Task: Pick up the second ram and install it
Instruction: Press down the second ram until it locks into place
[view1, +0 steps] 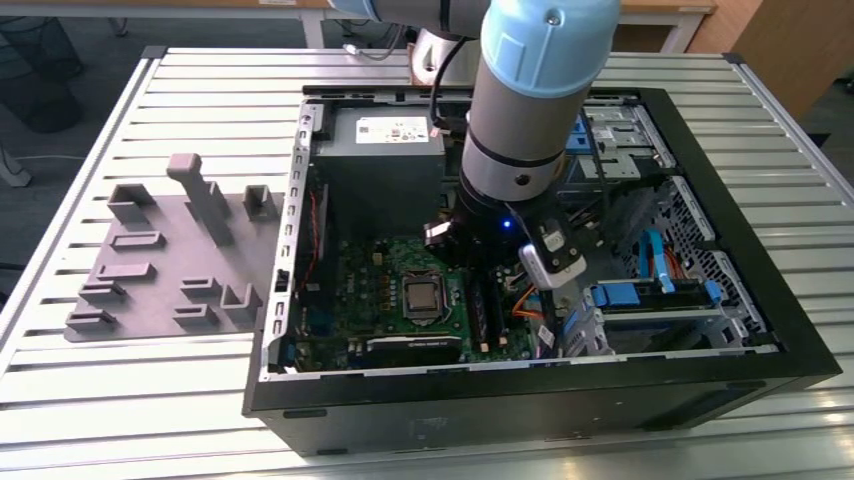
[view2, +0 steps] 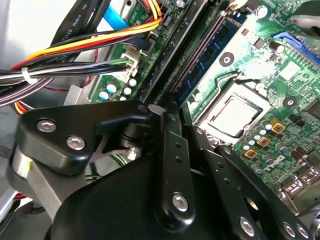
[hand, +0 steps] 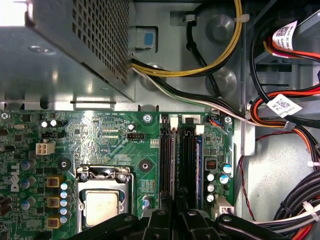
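Observation:
My gripper (view1: 478, 262) reaches down into the open computer case, over the memory slots of the green motherboard (view1: 380, 270). In the first wrist view its black fingers (hand: 192, 222) stand close together around a thin pale edge, the second ram (hand: 172, 160), seen edge-on along one slot. The gripper (hand: 175, 212) looks shut on it. Whether the stick is seated in the slot I cannot tell. Another blue stick (hand: 199, 160) stands in a slot beside it, also seen in the second wrist view (view2: 215, 50) next to the gripper (view2: 167, 112).
The grey power-supply box (view1: 380, 160) sits at the far end of the case. Bundled cables (hand: 280, 115) and blue drive bays (view1: 641, 295) crowd one side of the slots, the processor socket (hand: 102, 200) the other. A grey moulded tray (view1: 160, 270) lies on the slatted table at the exterior view's left.

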